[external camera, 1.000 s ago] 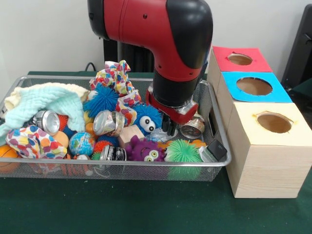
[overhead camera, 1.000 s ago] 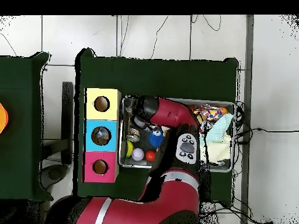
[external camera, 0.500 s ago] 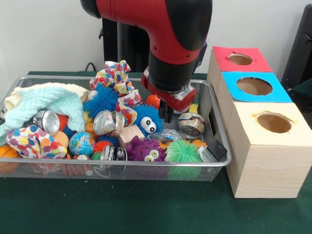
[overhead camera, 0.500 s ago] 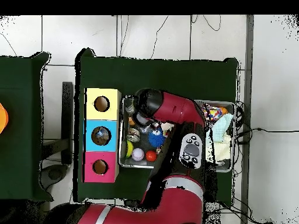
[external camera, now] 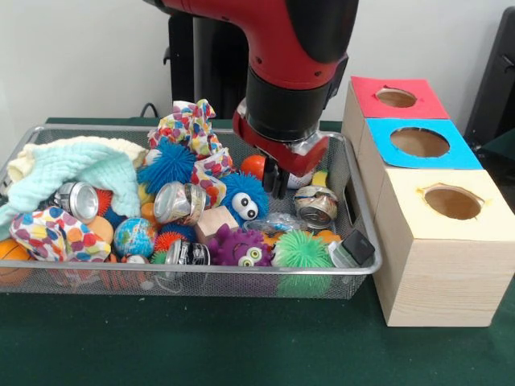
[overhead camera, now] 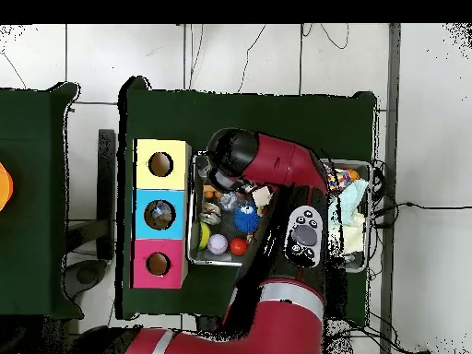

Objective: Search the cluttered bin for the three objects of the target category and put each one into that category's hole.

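Note:
My gripper hangs just above the right part of the wire bin, its dark fingers close together with nothing seen between them. Right below it lie a crushed silver can and a blue fuzzy toy with eyes. More crushed cans lie further left among spiky balls. Three boxes stand to the right, with a red-topped hole, a blue-topped hole and a pale yellow hole. In the overhead view the arm hides the gripper.
The bin also holds a mint cloth, a patterned fabric bundle, a globe ball, a purple fuzzy toy, a green spiky ball and an orange ball. In the overhead view the boxes stand left of the bin.
The gripper has risen out of the clutter by the can, clear of the objects, and the arm has lifted with it. Nothing came up with it.

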Controlling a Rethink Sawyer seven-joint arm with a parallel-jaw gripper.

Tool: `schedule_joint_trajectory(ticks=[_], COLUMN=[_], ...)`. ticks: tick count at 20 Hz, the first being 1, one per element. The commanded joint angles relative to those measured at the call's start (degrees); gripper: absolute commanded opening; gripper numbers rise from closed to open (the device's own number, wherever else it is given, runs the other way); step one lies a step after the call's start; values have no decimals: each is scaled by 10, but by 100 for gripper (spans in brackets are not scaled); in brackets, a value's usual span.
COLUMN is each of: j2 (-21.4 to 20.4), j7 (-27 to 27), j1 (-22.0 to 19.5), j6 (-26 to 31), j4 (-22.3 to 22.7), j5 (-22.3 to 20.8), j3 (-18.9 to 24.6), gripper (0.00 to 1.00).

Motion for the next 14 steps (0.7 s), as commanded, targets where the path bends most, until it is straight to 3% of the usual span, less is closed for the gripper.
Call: schedule_joint_trajectory(ticks=[1,5,6,14], j2=[47,59,60,80], j7=[68,88,92,163], j1=[0,3,4,24], j6=[-16,-26,-27,-24], j4=[-15,-15,-14,-24], j5=[-21,-15,-13,12], j3=[19,15,14,-4], gripper=[0,0,100,100])
